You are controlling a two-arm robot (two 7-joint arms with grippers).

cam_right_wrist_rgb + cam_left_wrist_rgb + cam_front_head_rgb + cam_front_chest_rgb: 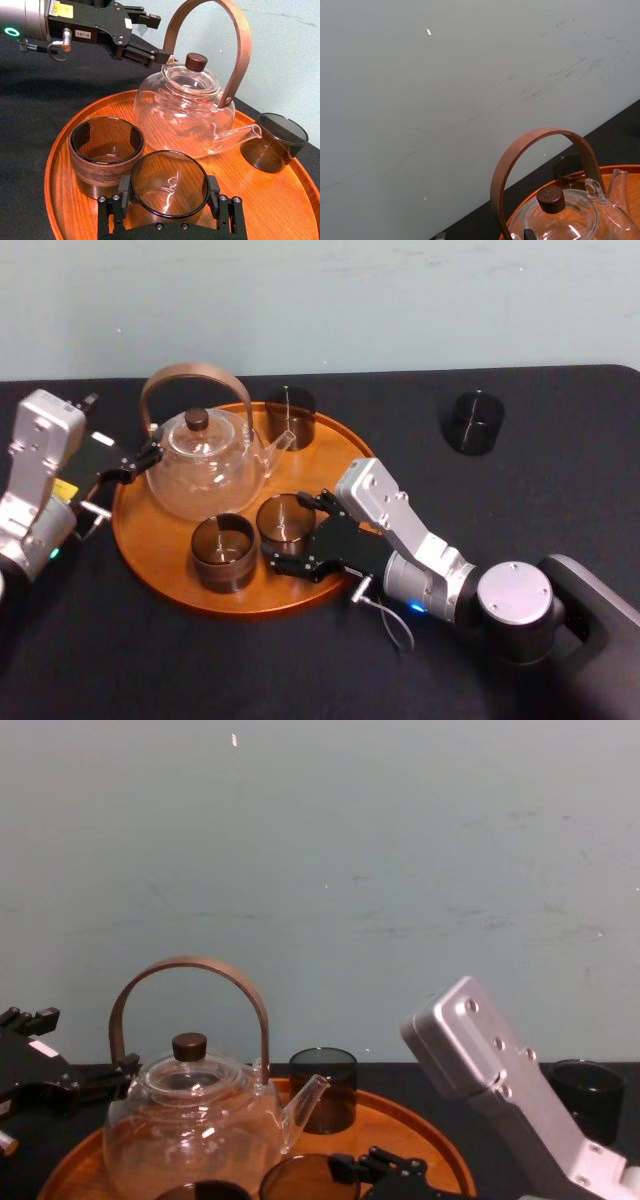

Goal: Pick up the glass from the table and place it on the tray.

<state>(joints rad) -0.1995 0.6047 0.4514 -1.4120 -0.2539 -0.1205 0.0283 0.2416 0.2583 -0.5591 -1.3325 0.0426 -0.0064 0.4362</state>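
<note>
Smoky round glass tumbler (pixel 170 175) looks set on round orange wooden tray (pixel 280 200), right hand (pixel 288 532) open around it. Risk: wood-sleeved glass cup (pixel 106 155) just beside one finger, so opening wide cd knock it. Left hand (pixel 138 462) open, idle nr clear glass teapot (pixel 182 110).

Clear glass teapot (pixel 205 472) with bent wooden handle (pixel 190 375) and dark lid knob (pixel 197 420), pale wall (pixel 400 300) behind

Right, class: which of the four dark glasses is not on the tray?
The lone smoked glass at far right, standing on the black table off the tray; the other three stand on the tray, one between the right tool's open fingers.
</note>
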